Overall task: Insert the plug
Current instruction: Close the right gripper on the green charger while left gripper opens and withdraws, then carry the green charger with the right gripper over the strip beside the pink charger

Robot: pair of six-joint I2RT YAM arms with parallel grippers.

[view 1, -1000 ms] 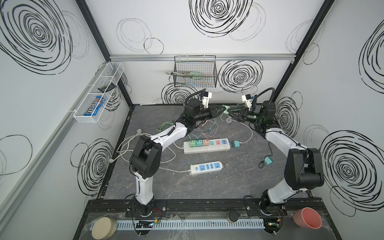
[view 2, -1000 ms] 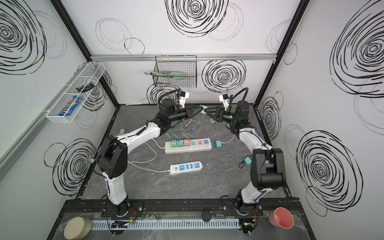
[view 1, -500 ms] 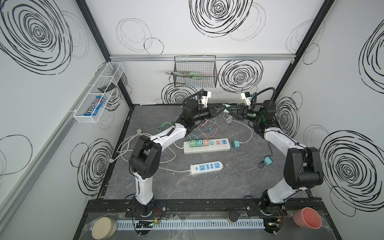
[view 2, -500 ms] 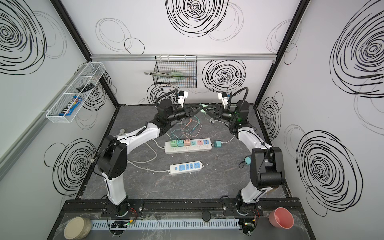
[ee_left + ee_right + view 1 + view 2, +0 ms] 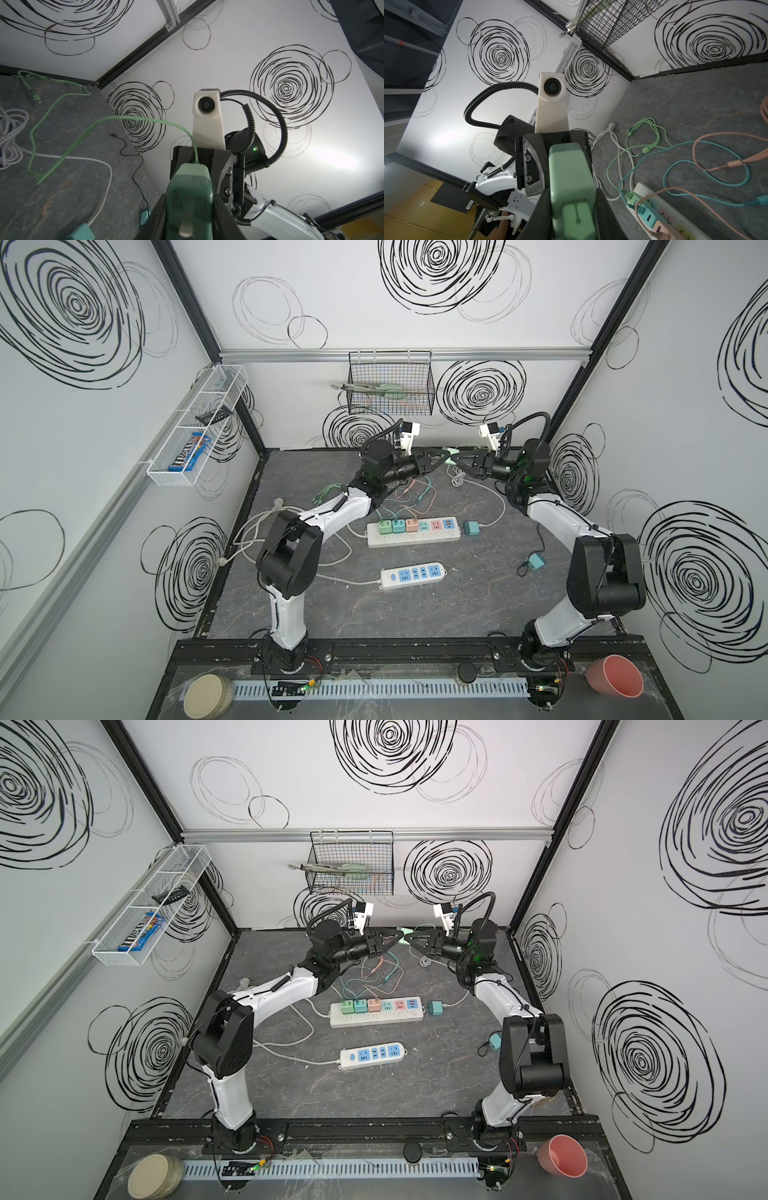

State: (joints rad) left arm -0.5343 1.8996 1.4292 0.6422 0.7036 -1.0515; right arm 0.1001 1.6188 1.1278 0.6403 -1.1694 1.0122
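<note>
A pale green plug (image 5: 452, 460) (image 5: 404, 939) hangs in the air over the back of the table, between my two grippers, which meet tip to tip. My right gripper (image 5: 460, 459) (image 5: 572, 207) is shut on the plug (image 5: 571, 170), its fingers pressed to both sides. My left gripper (image 5: 444, 457) (image 5: 190, 207) flanks the pronged end of the plug (image 5: 190, 187); I cannot tell whether its fingers still press it. A green cable (image 5: 145, 120) trails from the plug to the table. The long power strip (image 5: 413, 536) (image 5: 376, 1017) lies below.
Three coloured adapters fill the long strip's left sockets. A teal adapter (image 5: 471, 528) lies at its right end and another (image 5: 536, 562) lies further right. A short white strip (image 5: 413, 574) lies nearer the front. Loose cables (image 5: 411, 493) tangle under the grippers. A wire basket (image 5: 390, 385) hangs on the back wall.
My right gripper has closed in on the plug that the left gripper was holding up. The two grippers have risen slightly together, and the left jaws seem to have eased.
</note>
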